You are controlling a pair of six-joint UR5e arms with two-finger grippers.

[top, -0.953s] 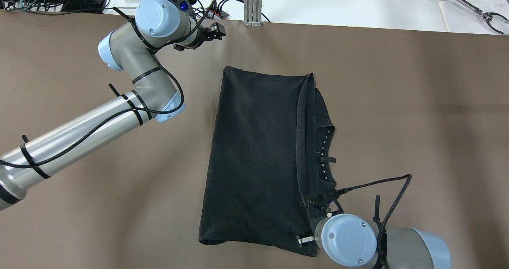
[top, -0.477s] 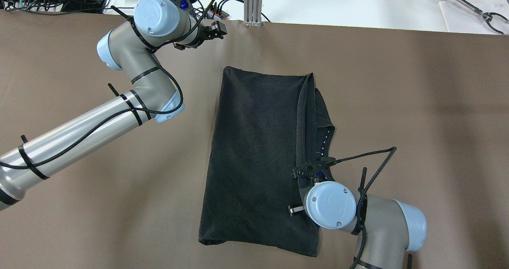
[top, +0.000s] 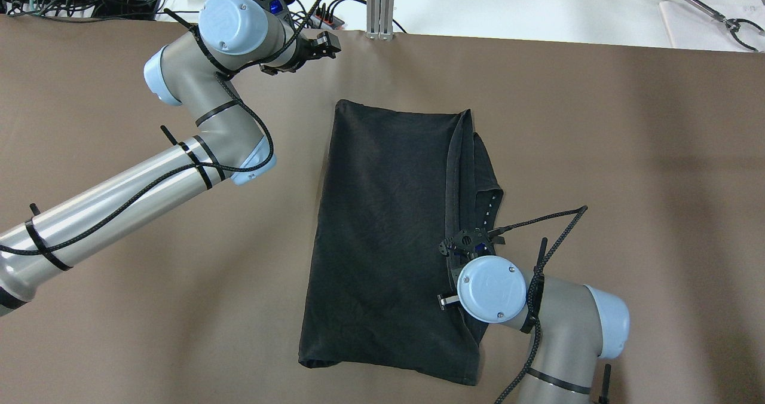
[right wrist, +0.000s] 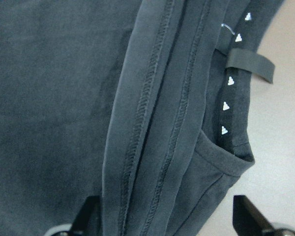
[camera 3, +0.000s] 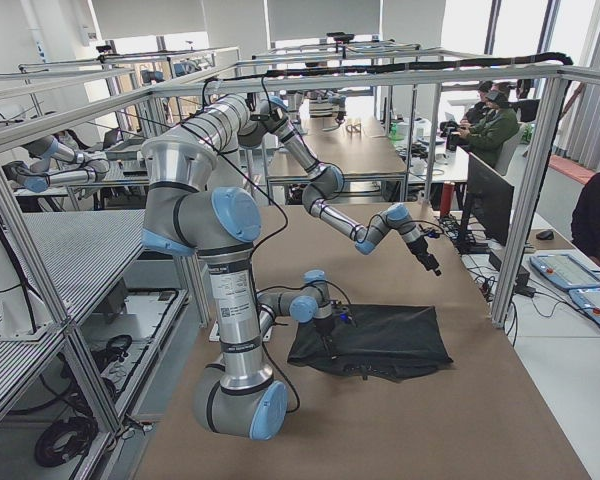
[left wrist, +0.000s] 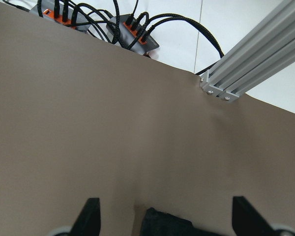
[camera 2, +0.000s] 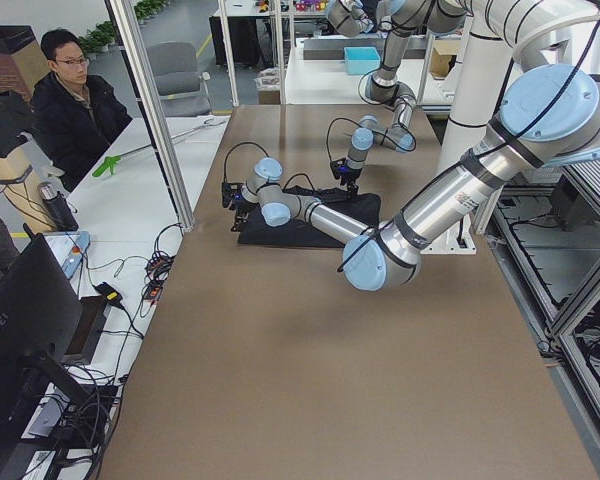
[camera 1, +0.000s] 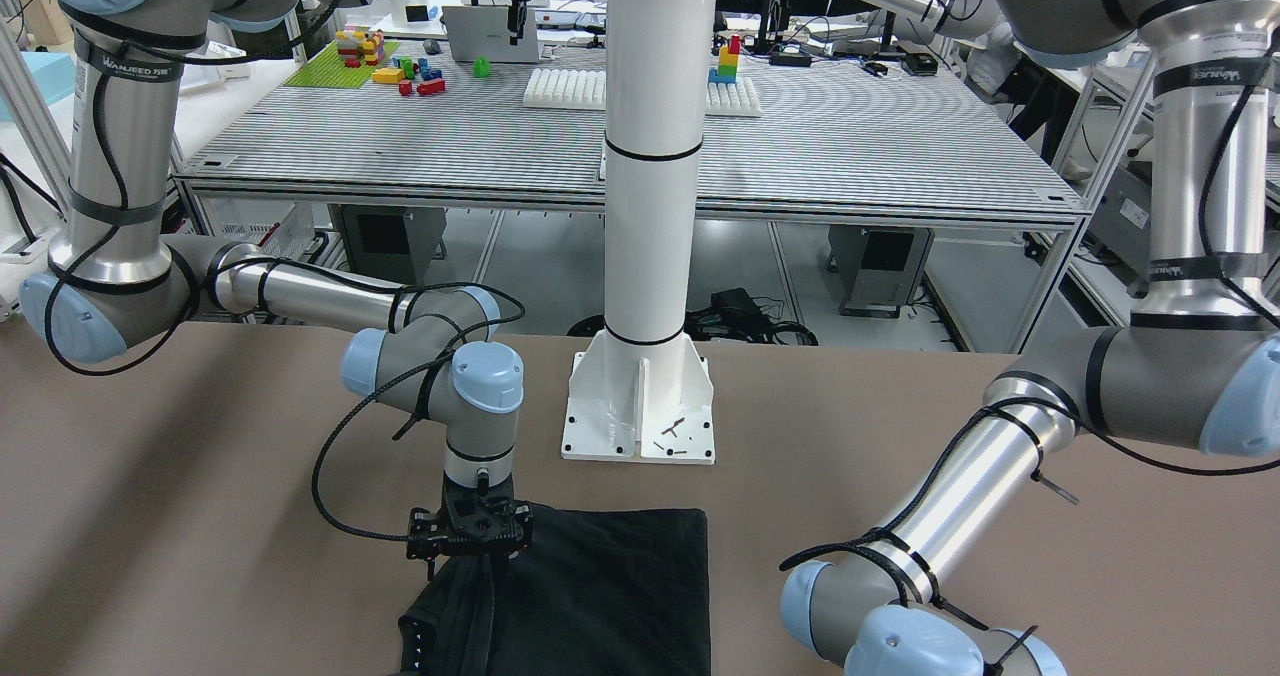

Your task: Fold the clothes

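Observation:
The clothes (top: pixel 388 230) are one black garment folded into a long rectangle on the brown table (top: pixel 597 123). Stitched hems lie stacked along its right edge, and its neckline (right wrist: pixel 228 93) has small white triangles. My right gripper (top: pixel 469 251) points down over that right edge, about halfway along. In the right wrist view its fingers (right wrist: pixel 248 214) stand wide apart over the hems with nothing between them. My left gripper (top: pixel 327 40) hovers open near the table's far edge, apart from the garment. A far corner of the clothes (left wrist: pixel 164 223) shows low in the left wrist view.
A white pole on a base plate (camera 1: pixel 640 406) stands at the robot's side of the table. An aluminium post (top: pixel 381 3) and power strips with cables (left wrist: pixel 132 37) sit at the far edge. A person (camera 2: pixel 75 100) sits beyond that edge.
My right gripper has moved from the garment's near right corner up along its right edge to the middle. The left arm has barely shifted. The garment lies as before.

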